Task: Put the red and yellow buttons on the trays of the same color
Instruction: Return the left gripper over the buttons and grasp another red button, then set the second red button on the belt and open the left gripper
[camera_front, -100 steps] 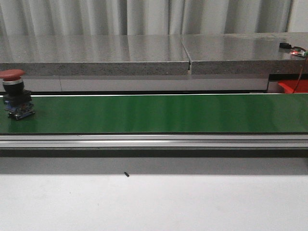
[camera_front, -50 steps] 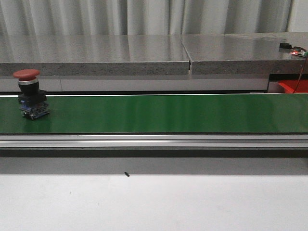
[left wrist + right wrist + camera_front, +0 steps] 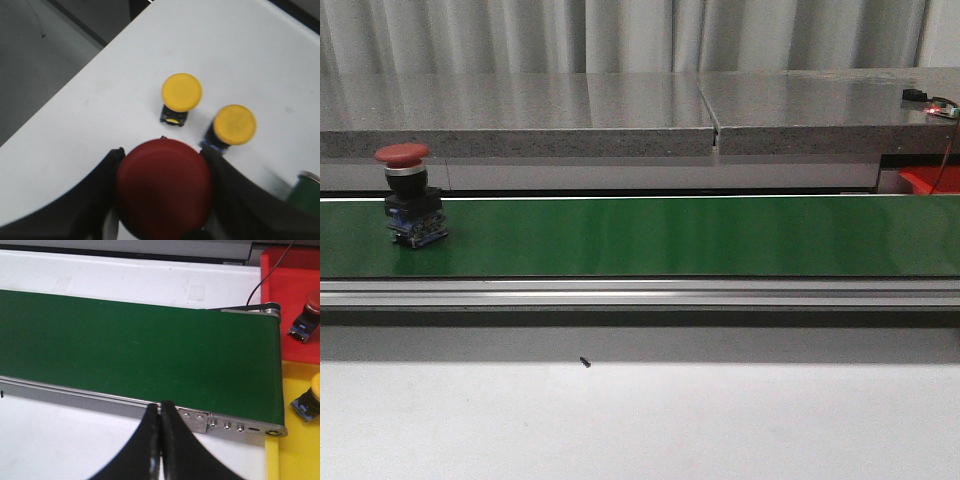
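Green belt: we see the conveyor belt (image 3: 660,236) running across the whole front view, with a grey stone ledge (image 3: 520,112) behind it and a white table (image 3: 640,420) in front.
Button on the belt: we see a red button (image 3: 408,195) standing upright on the belt near its left end, red cap on top, black and blue body below.
Left gripper: our left gripper (image 3: 162,200) has its jaws pinched on a second red button (image 3: 164,187), one black finger pressed against each side of its cap.
Yellow buttons: in the left wrist view we see two on the white table beyond the held button, a nearer-the-edge yellow button (image 3: 181,95) and another yellow button (image 3: 232,126) just beside it, the two apart from each other.
Right gripper: our right gripper (image 3: 161,440) has its jaws pressed together with nothing between them, above the belt's near rail.
Red tray: we see the red tray (image 3: 295,305) past the belt's end, with a red-capped button (image 3: 309,312) lying tilted in it.
Yellow tray: the yellow tray (image 3: 295,450) adjoins the red one and holds a yellow-capped button (image 3: 309,400) lying on its side.
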Robot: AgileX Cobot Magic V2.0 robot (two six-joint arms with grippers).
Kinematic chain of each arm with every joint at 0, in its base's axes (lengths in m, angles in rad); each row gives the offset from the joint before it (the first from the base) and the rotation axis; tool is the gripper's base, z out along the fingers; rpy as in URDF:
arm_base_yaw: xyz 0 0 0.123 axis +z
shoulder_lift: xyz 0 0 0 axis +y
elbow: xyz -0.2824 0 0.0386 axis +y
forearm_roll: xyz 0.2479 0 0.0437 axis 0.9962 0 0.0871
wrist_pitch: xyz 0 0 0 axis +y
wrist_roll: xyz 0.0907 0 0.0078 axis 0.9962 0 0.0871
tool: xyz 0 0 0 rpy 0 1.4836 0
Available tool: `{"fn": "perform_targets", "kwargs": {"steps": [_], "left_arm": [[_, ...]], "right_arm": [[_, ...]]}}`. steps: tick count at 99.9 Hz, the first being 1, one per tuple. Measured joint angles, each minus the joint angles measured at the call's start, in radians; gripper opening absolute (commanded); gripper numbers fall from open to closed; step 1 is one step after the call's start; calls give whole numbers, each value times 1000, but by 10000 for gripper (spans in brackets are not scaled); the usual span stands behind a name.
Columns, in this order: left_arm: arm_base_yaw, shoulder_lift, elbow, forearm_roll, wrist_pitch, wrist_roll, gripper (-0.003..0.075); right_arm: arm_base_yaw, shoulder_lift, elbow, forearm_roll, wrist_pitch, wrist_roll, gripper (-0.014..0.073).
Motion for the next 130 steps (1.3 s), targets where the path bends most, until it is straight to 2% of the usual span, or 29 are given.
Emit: {"fn": "perform_targets", "kwargs": {"steps": [27, 56, 110, 123, 130], "left_arm": [[-159, -81, 19, -2, 57, 20, 57], [-305, -81, 106, -7, 38, 37, 57], [-316, -81, 231, -7, -46, 37, 60], [-316, -72, 231, -7, -46, 38, 127], [-316, -65, 231, -7, -46, 38, 209]], "right_arm": [[0, 0, 0, 0, 0, 0, -68], [0, 0, 0, 0, 0, 0, -68], [0, 0, 0, 0, 0, 0, -68], [0, 0, 0, 0, 0, 0, -68], [0, 0, 0, 0, 0, 0, -68]]}}
